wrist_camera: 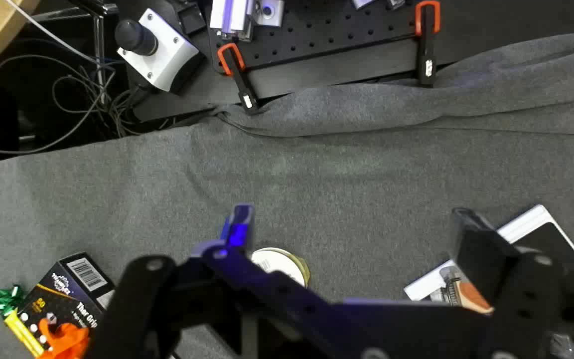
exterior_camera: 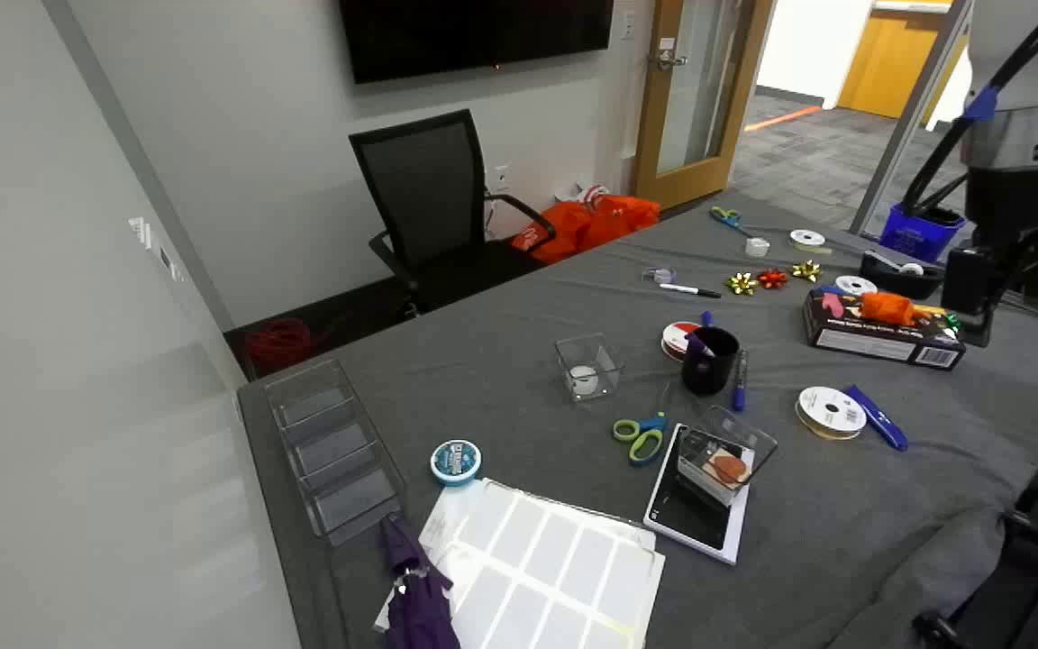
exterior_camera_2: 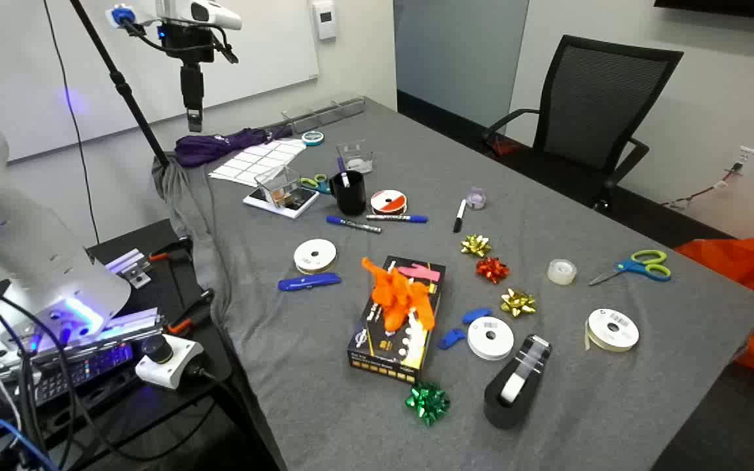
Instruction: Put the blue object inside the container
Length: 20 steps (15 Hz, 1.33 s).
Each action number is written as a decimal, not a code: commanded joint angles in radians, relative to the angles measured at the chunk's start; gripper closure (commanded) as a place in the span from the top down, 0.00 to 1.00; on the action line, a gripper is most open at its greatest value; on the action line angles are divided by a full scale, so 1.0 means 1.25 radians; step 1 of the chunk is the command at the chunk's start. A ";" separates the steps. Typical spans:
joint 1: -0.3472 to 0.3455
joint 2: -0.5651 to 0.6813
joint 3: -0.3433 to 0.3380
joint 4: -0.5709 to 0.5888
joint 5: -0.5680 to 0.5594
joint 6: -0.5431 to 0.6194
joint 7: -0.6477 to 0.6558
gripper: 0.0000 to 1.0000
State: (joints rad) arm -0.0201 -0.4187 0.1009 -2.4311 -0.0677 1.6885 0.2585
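The wrist view shows the jaws parted wide and released over the counter (wrist_camera: 317,189). In an exterior view they hang high, well apart from the black cup (exterior_camera: 706,379). The cup stands upright, and a purple pen-like item (exterior_camera_2: 343,172) leans in it, its end poking above the rim. Just beside the cup lies a red-and-white spool (exterior_camera_2: 389,201). In both exterior views the blue disc (exterior_camera: 456,460) lies flat on the counter, outside the cup and well apart from it. Nearer to the cup, a small clear box (exterior_camera: 605,356) has a white round item (exterior_camera: 584,380) in it. Also near the cup, a second clear box (exterior_camera: 756,442) sits on a tablet (exterior_camera: 697,523); seen through its walls is a brownish oval item (exterior_camera: 728,467), too small to name. Farther from the cup than the disc is a clear tray (exterior_camera: 325,442) split into compartments. On the opposite side of the cup from that tray, a black carton (exterior_camera_2: 380,353) bears a crumpled orange thing (exterior_camera_2: 403,301) on top; the carton's inside is hidden. Farther from the cup than the carton, a tape dispenser (exterior_camera_2: 502,412) holds a roll of tape (exterior_camera_2: 514,386).
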 commanded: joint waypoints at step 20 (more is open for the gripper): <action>0.035 0.091 -0.032 0.031 0.325 0.230 0.015 1.00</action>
State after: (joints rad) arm -0.0064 -0.3542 0.0661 -2.4251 0.2354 1.9292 0.2610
